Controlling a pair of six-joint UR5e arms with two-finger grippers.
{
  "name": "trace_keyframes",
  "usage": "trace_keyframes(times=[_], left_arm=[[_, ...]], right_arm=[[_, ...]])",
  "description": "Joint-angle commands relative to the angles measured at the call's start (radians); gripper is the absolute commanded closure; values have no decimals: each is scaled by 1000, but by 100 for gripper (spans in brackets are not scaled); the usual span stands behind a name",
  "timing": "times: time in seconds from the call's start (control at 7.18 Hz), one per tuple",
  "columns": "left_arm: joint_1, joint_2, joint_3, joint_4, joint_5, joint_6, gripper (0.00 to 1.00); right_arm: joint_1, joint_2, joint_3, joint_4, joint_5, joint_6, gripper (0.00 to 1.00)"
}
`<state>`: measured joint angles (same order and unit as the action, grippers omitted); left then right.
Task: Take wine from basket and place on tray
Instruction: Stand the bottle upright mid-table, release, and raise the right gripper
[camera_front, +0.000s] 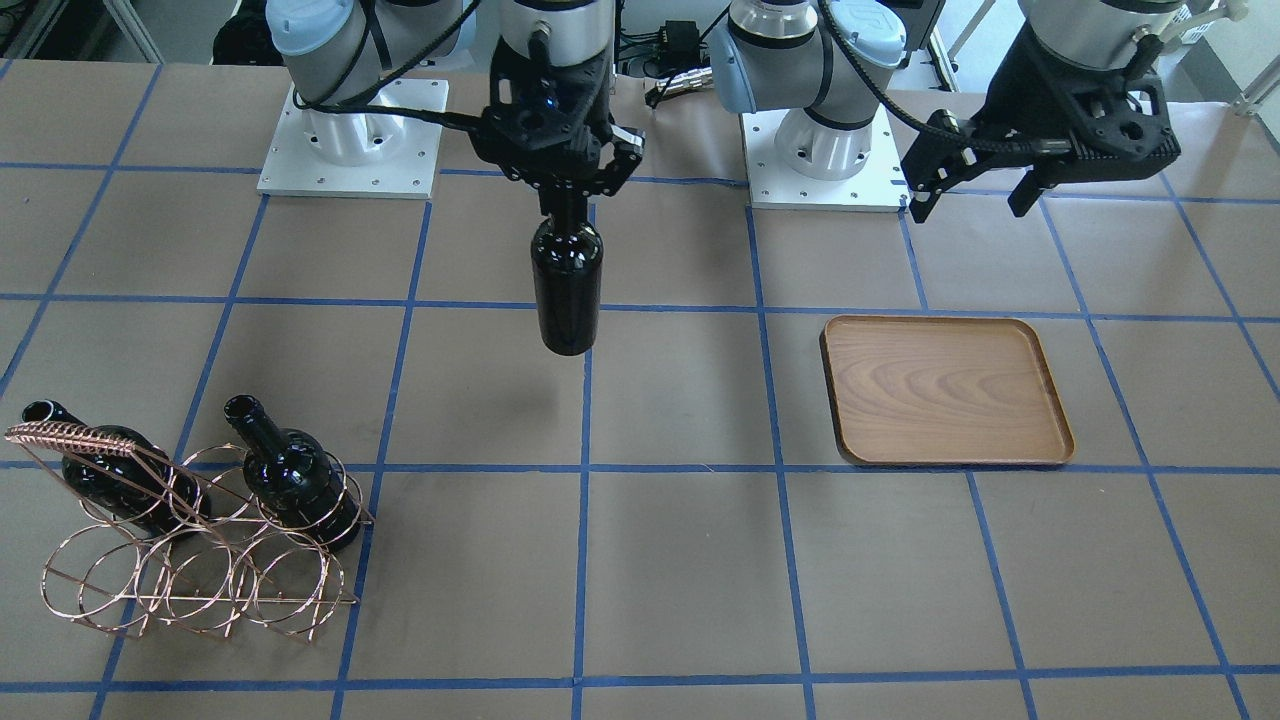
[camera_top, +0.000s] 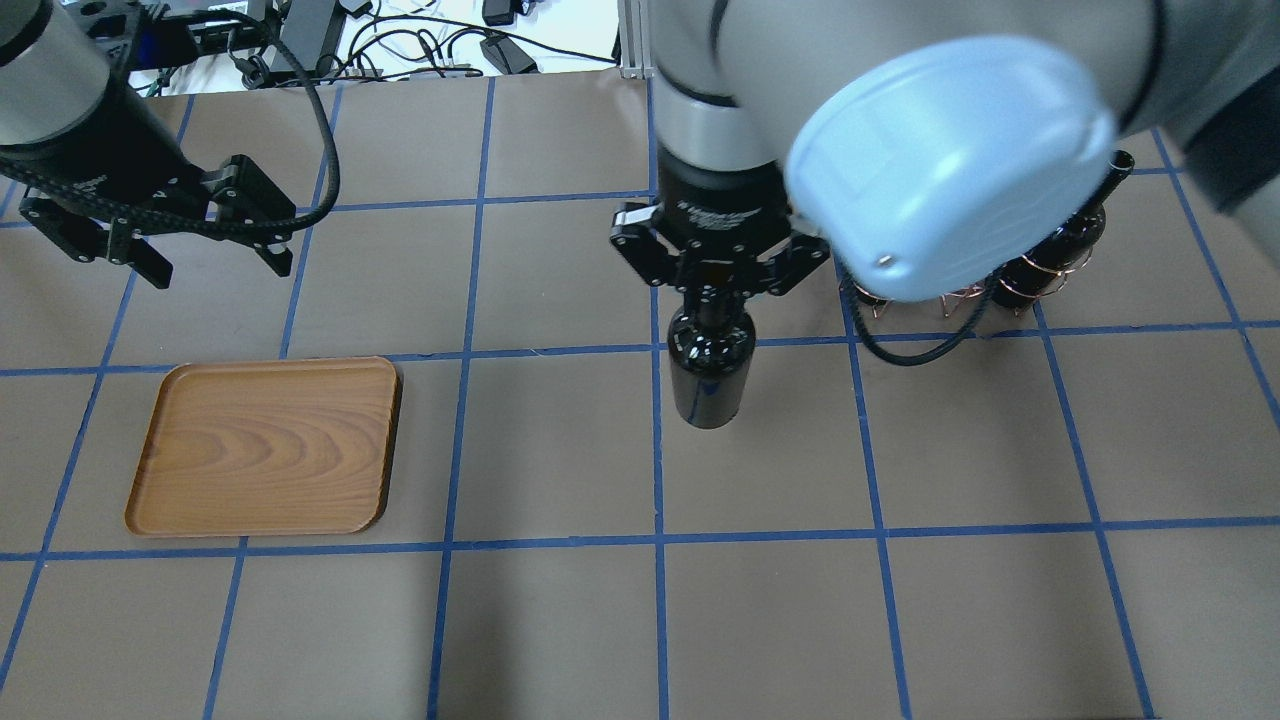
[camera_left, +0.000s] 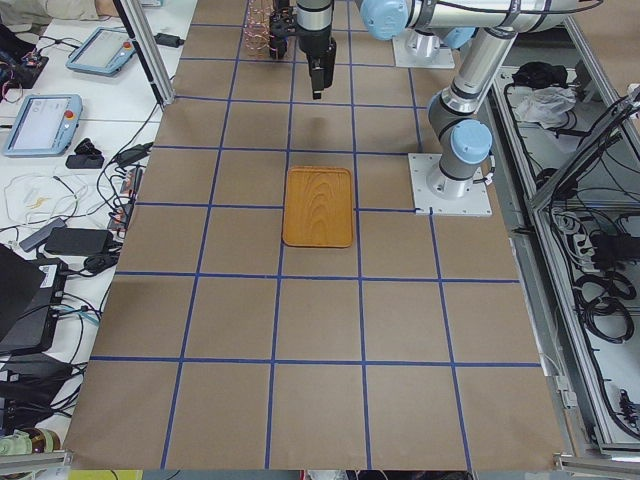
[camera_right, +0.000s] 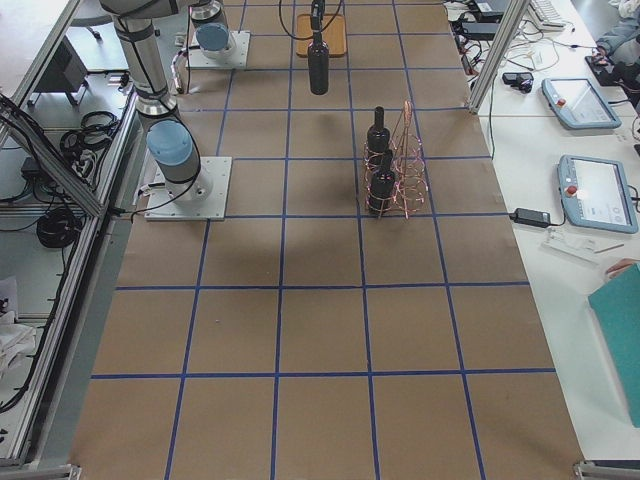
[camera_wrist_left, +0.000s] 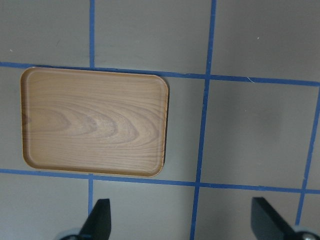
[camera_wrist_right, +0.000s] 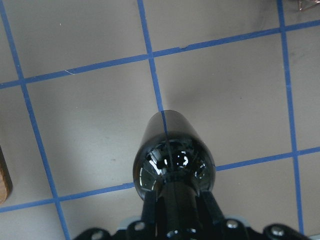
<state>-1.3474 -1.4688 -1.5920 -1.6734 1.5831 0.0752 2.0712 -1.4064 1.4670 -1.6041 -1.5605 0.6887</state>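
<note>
My right gripper (camera_front: 567, 200) is shut on the neck of a glossy black wine bottle (camera_front: 566, 285). It holds the bottle upright in the air over the middle of the table, seen also in the overhead view (camera_top: 708, 370) and the right wrist view (camera_wrist_right: 172, 165). Two more black bottles (camera_front: 290, 480) lie in the copper wire basket (camera_front: 190, 560). The brown wooden tray (camera_front: 945, 390) lies bare on the table. My left gripper (camera_front: 975, 190) is open and empty, hovering above and behind the tray (camera_wrist_left: 95, 122).
The table is covered in brown paper with a blue tape grid. The arm bases (camera_front: 350, 140) stand on white plates at the robot's edge. Cables and control tablets (camera_right: 575, 100) lie off the table's sides.
</note>
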Motion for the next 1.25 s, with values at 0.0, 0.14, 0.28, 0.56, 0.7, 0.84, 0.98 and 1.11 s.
trace_keyframes(times=[0.0, 0.14, 0.28, 0.56, 0.7, 0.84, 0.98, 1.11], left_arm=[[25, -7, -2, 3, -2, 0, 0], [25, -11, -2, 9, -3, 0, 0], [25, -12, -6, 12, -3, -5, 0], [25, -15, -8, 12, -3, 0, 0], [25, -16, -10, 12, -2, 2, 0], [25, -18, -10, 12, -2, 0, 0], [27, -16, -11, 14, -5, 2, 0], [27, -16, -14, 14, -3, 0, 0]], right_arm=[[47, 30, 9, -19, 54, 64, 95], [59, 38, 42, -25, 51, 61, 94], [59, 38, 79, -57, 43, 54, 94], [59, 41, 105, -92, 46, 52, 89], [58, 41, 105, -100, 50, 54, 76], [58, 49, 110, -99, 57, 57, 55], [58, 66, 110, -103, 57, 63, 37], [58, 66, 107, -108, 45, 51, 0]])
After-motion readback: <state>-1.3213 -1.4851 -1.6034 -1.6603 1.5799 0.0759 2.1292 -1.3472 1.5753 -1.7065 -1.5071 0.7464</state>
